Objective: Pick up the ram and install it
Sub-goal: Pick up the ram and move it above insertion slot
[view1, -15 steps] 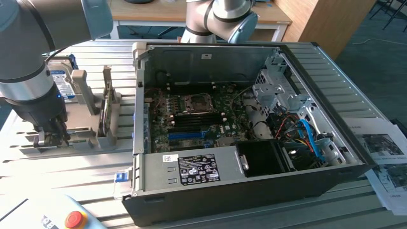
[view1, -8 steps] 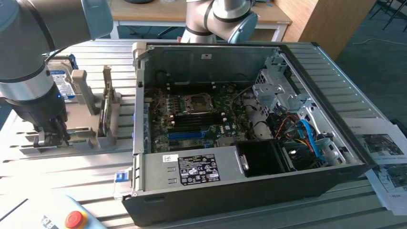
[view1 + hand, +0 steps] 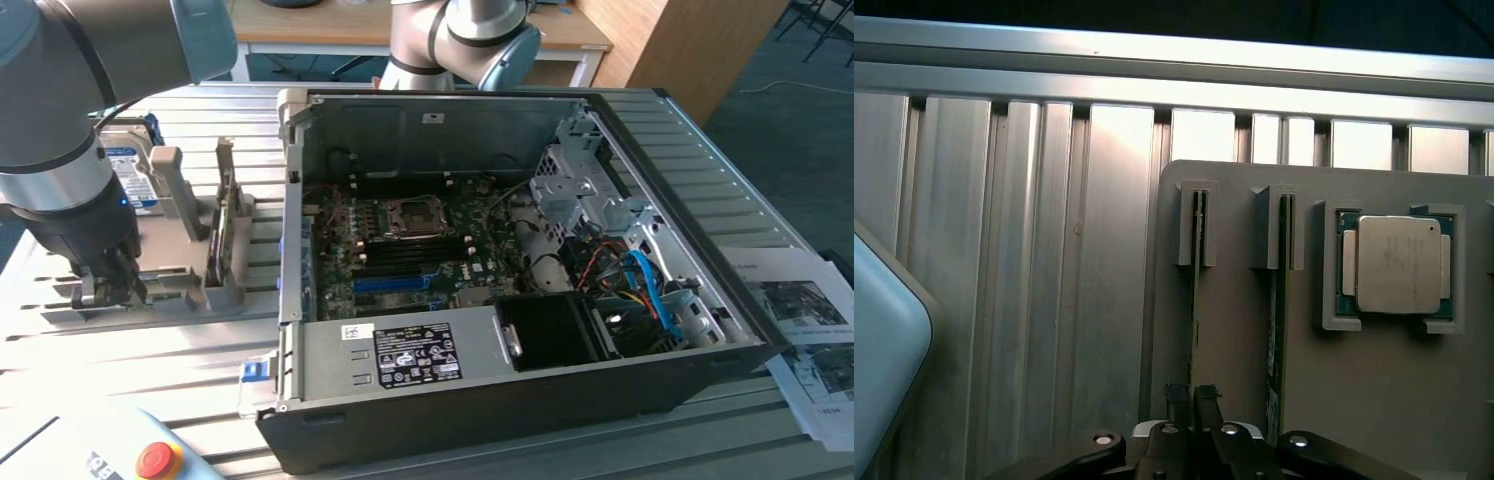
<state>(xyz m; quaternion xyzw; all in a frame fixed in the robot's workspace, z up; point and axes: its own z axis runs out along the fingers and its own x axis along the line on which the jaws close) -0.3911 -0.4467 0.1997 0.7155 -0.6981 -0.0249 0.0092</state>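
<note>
One ram (image 3: 1195, 290) stands on edge at the gripper (image 3: 1191, 393); whether it's gripped is unclear.

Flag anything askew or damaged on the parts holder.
Nothing stands out. Both ram sticks stand straight on edge in their slots in the grey holder, and the processor chip sits square in its recess.

Claw (image 3: 1190, 396) over the ram (image 3: 1197, 270); second stick (image 3: 1282, 290) and processor (image 3: 1397, 265) alongside.

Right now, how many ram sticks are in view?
2. One ram stands on edge in the holder slot at the gripper; the other ram stands in the next slot, beside the processor. Any inside the case may be hidden.
</note>
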